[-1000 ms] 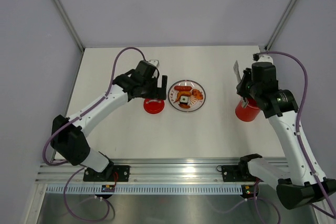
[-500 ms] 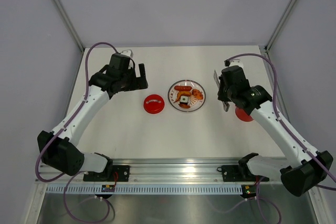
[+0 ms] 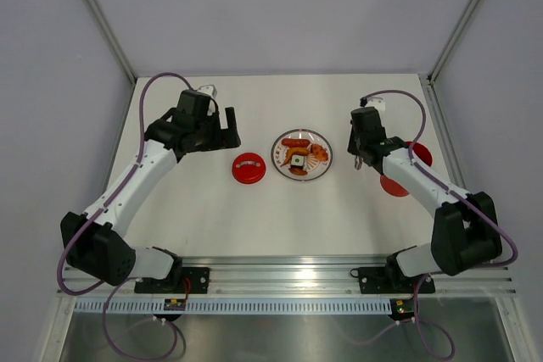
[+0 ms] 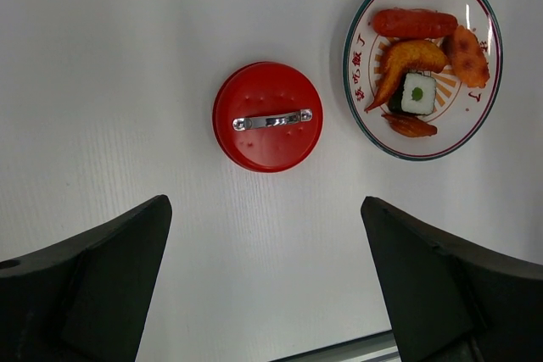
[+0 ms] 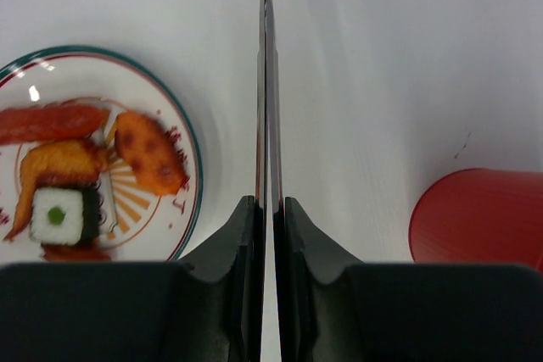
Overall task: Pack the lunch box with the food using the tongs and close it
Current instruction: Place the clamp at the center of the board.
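Though beside plate [image 4: 465,129], lid [image 4: 267,116] apart.

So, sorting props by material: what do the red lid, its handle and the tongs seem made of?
The lid: likely plastic, uniform matte red, small bumps. Its handle: looks metal, silvery with glints. The tongs: probably metal, thin grey strips with sheen.

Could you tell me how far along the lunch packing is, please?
Done: the lid lies off on the table, and the right gripper is shut on the tongs. In hand: tongs poised beside the plate. Left: moving the food from the plate into the lunch box, then closing it. The left gripper is open, empty.
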Robot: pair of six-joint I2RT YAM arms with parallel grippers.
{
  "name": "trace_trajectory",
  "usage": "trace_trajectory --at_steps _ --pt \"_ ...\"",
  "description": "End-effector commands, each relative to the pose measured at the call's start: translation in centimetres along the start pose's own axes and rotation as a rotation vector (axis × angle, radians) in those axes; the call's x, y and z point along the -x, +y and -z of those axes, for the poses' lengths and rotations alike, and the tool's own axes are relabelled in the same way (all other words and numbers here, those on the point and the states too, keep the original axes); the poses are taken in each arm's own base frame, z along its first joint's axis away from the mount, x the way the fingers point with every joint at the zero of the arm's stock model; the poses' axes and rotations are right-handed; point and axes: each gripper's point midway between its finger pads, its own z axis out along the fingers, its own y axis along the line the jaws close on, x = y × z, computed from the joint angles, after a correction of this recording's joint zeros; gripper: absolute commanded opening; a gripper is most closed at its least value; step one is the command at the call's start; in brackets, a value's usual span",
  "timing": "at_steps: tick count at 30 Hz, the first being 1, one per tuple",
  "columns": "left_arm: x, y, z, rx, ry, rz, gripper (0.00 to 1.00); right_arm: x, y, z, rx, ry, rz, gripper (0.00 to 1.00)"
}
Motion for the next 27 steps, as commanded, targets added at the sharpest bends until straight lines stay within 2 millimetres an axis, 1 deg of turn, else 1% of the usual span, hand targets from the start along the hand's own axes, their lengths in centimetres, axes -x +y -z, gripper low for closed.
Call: trace_trajectory --at_steps 1,2,3,4,5,6,7,8,9,10,11,12,13,14,15,16,17,18,19,20,21,22,24,25,27 --pt "0.7 -0.5 1.0 -0.044 -0.050 -0.014 0.99 4.1 0.1 -2.6 0.033 -0.133 -0.036 0.00" --pt "0.6 -0.5 1.0 -0.045 -0.048 -0.016 0.99 3.4 0.0 -3.9 0.022 -0.108 -0.021 0.00" --pt "0.6 -0.6 1.0 -0.048 -0.047 -0.016 0.99 3.7 -0.3 -4.7 0.020 -0.109 -0.029 0.01" --pt "0.5 -0.7 1.0 -0.054 -0.043 -0.016 0.99 4.1 -0.2 -5.4 0.029 -0.110 -0.032 0.02" --pt "0.5 -0.7 0.9 -0.056 -0.040 -0.015 0.99 3.1 -0.2 -6.9 0.020 -0.070 -0.024 0.03" --pt "0.4 -0.8 0.9 -0.059 -0.037 -0.015 0.99 3.0 -0.2 -7.7 0.019 -0.056 -0.026 0.04" --pt "0.4 -0.8 0.9 -0.063 -0.035 -0.015 0.99 3.8 0.1 -8.2 0.018 -0.064 -0.026 0.05" --pt "0.3 -0.9 1.0 -0.064 -0.031 -0.015 0.99 2.7 -0.1 -9.6 0.002 -0.029 -0.015 0.07" --pt "0.3 -0.8 1.0 -0.062 -0.030 -0.018 0.99 2.7 0.1 -10.1 0.000 -0.023 -0.010 0.09" --pt "0.2 -0.7 1.1 -0.059 -0.030 -0.018 0.99 3.1 0.3 -10.6 -0.003 -0.025 -0.010 0.11" --pt "0.2 -0.7 1.3 -0.058 -0.034 -0.020 0.99 2.4 0.3 -11.4 -0.012 -0.005 -0.009 0.16" --pt "0.3 -0.5 1.4 -0.049 -0.040 -0.022 0.99 2.4 0.2 -11.6 -0.015 0.004 -0.011 0.18" --pt "0.2 -0.4 1.6 -0.047 -0.041 -0.023 0.99 2.9 0.3 -11.8 -0.018 -0.003 -0.014 0.21" --pt "0.2 -0.3 1.7 -0.043 -0.044 -0.025 0.99 2.7 0.3 -12.2 -0.026 0.007 -0.023 0.26" --pt "0.1 -0.1 1.8 -0.037 -0.045 -0.026 0.99 2.3 0.1 -12.4 -0.036 0.027 -0.025 0.40" --pt "-0.1 0.0 1.8 -0.031 -0.041 -0.028 0.99 3.0 0.1 -12.5 -0.042 0.026 -0.032 0.42" --pt "-0.2 0.2 1.7 -0.027 -0.038 -0.029 0.99 2.6 0.1 -12.9 -0.049 0.044 -0.026 0.44" --pt "-0.3 0.2 1.8 -0.025 -0.038 -0.029 0.99 2.4 0.0 -12.9 -0.058 0.056 -0.022 0.51" --pt "-0.3 0.2 1.8 -0.025 -0.037 -0.031 0.99 2.9 0.1 -12.9 -0.059 0.050 -0.024 0.56" --pt "-0.5 0.3 1.7 -0.023 -0.034 -0.031 0.99 2.9 0.0 -12.9 -0.062 0.055 -0.020 0.57" --pt "-0.5 0.3 1.7 -0.023 -0.034 -0.029 0.99 2.9 -0.2 -12.8 -0.070 0.062 -0.016 0.61" --pt "-0.6 0.3 1.7 -0.025 -0.034 -0.029 0.99 3.6 0.0 -12.6 -0.069 0.053 -0.009 0.68" --pt "-0.6 0.3 1.7 -0.026 -0.032 -0.029 0.99 4.2 -0.2 -12.1 -0.073 0.052 -0.003 0.74" --pt "-0.6 0.3 1.7 -0.026 -0.032 -0.029 0.99 5.4 0.0 -11.5 -0.067 0.030 -0.002 0.75" --pt "-0.6 0.2 1.6 -0.029 -0.032 -0.031 0.99 6.5 -0.1 -10.4 -0.070 0.016 -0.001 0.76"
